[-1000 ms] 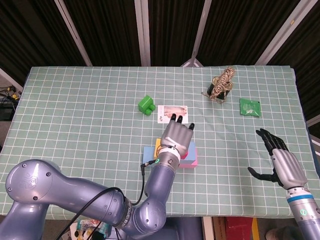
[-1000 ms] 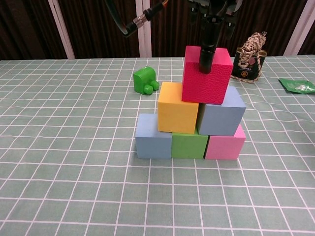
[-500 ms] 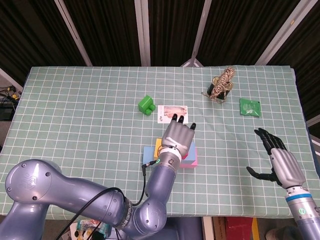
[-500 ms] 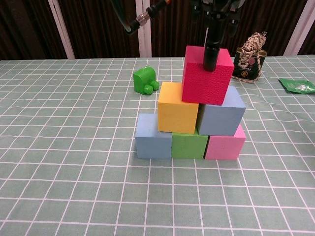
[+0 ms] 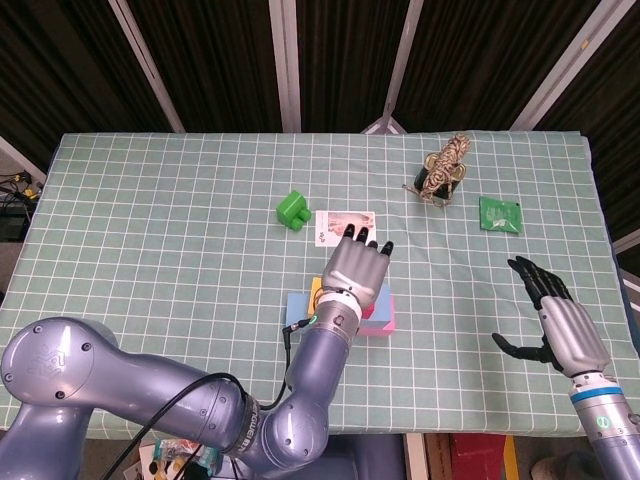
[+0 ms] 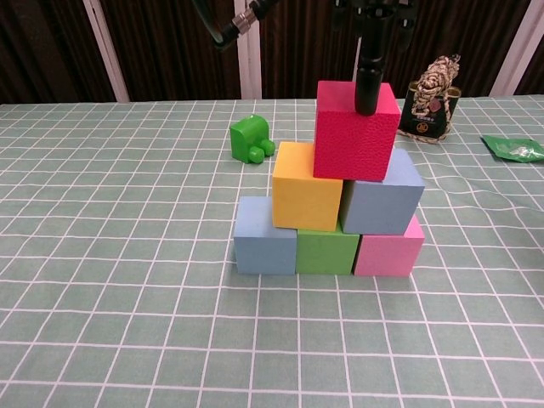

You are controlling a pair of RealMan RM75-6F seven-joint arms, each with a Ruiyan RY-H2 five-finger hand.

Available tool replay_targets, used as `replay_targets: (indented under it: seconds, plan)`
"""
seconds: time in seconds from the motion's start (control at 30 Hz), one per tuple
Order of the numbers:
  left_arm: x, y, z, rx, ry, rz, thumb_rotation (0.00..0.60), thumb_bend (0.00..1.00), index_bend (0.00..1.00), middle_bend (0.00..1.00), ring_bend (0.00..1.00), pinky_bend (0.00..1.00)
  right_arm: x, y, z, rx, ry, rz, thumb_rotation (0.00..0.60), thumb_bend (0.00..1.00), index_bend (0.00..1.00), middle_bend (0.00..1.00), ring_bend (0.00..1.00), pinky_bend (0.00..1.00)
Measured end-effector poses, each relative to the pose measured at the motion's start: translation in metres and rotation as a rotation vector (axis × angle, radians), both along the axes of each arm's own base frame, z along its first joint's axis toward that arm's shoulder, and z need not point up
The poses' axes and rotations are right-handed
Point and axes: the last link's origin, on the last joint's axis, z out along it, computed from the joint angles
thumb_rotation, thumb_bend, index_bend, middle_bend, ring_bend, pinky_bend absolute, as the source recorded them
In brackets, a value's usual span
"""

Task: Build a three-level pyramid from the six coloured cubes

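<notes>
1. Red is the colour of the top cube point(image 6: 357, 129), which is seen in the chest view resting on the yellow cube point(image 6: 307, 197) and the grey-blue cube point(image 6: 382, 195), set somewhat toward the grey-blue side rather than centred over the seam.
2. Beneath these, the bottom row is formed by the blue cube point(image 6: 264, 235), the green cube point(image 6: 326, 251) and the pink cube point(image 6: 389, 248), placed side by side and touching.
3. The red cube lies directly below the left hand point(image 5: 357, 268); a dark fingertip point(image 6: 368, 76) is seen reaching down to the cube's top edge, and contact there is judged light or already broken.
4. No grasp is seen: the left hand's fingers are extended over the stack with nothing held between them.
5. The coming move is judged to turn on this vertical relation: the hand is best withdrawn straight upward, since a sideways drag could push the off-centre red cube off its supports.
6. The right hand point(image 5: 555, 321) is held well apart to the right of the stack, fingers spread and empty, so the left hand is much the nearer.
</notes>
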Motion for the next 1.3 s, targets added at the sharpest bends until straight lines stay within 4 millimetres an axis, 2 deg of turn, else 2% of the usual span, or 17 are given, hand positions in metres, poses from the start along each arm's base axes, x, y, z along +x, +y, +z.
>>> replay_targets:
  seconds: [0.2,0.43,0.57,0.67,0.8,1.0,1.13,1.3]
  plan:
    - [0.002,0.002,0.012,0.009,-0.062,-0.004,0.6,0.24,0.0,0.1,0.0,0.03,0.0,0.0,0.0,-0.001,0.002,0.001,0.6,0.26,0.0,0.0,0.0,0.0]
    - [0.001,0.009,0.037,0.045,-0.156,-0.019,0.6,0.24,0.0,0.1,0.0,0.03,0.0,-0.001,0.001,-0.006,0.004,0.001,0.6,0.26,0.0,0.0,0.0,0.0]
    - [-0.008,0.014,0.052,0.093,-0.184,-0.037,0.6,0.24,0.0,0.1,0.0,0.03,-0.002,-0.001,0.001,-0.009,0.007,-0.003,0.6,0.26,0.0,0.0,0.0,0.0]
    - [-0.022,0.019,0.063,0.142,-0.194,-0.049,0.6,0.24,0.0,0.09,0.0,0.03,-0.003,-0.002,0.001,-0.008,0.012,-0.007,0.6,0.26,0.0,0.0,0.0,0.0]
    - [-0.048,0.026,0.079,0.214,-0.214,-0.062,0.6,0.24,0.0,0.09,0.0,0.03,-0.005,-0.003,-0.001,-0.005,0.024,-0.009,0.6,0.26,0.0,0.0,0.0,0.0]
    - [-0.11,0.028,0.104,0.316,-0.261,-0.06,0.6,0.23,0.0,0.06,0.0,0.02,-0.005,-0.003,-0.004,-0.009,0.045,-0.004,0.6,0.26,0.0,0.0,0.0,0.0]
    - [-0.157,0.02,0.119,0.37,-0.285,-0.06,0.6,0.22,0.0,0.06,0.0,0.01,-0.006,-0.004,-0.006,-0.021,0.061,0.004,0.6,0.26,0.0,0.0,0.0,0.0]
    - [-0.209,0.005,0.129,0.422,-0.305,-0.082,0.6,0.22,0.0,0.05,0.0,0.01,-0.007,-0.004,-0.013,-0.038,0.089,0.021,0.6,0.26,0.0,0.0,0.0,0.0]
